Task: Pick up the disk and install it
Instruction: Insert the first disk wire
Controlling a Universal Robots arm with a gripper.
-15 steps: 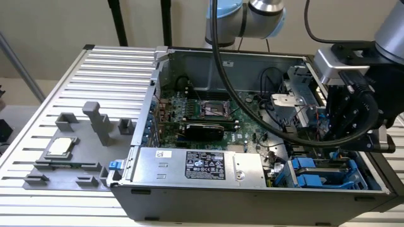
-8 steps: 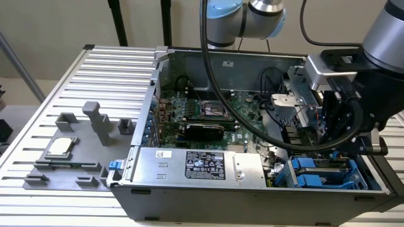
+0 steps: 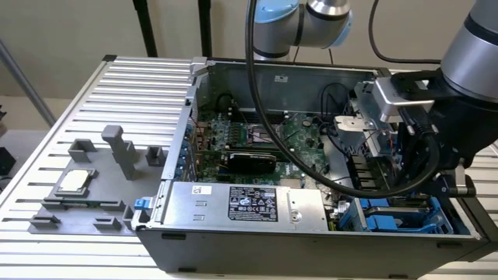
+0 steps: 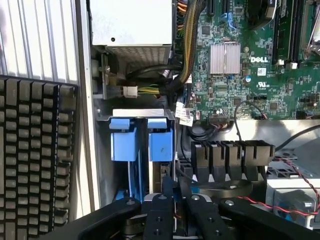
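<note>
Disk [image 4: 161,145] stands in bay beneath gripper [image 4: 173,200].

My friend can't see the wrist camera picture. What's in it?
The gripper hangs over blue drive carriers standing in the computer case's drive bay. Beyond them lie a green Dell motherboard and bundled cables; a black keyboard sits outside the case.

A ribbed silver aluminium table [image 3: 148,73] of parallel slats carries the scene. An open grey metal computer case [image 3: 311,239] rests directly on it. To the exterior view's left of the case, close beside it, lies a flat grey plastic fixture plate [image 3: 93,175] with upright blocks, holding a small silver square chip [image 3: 74,181].
</note>
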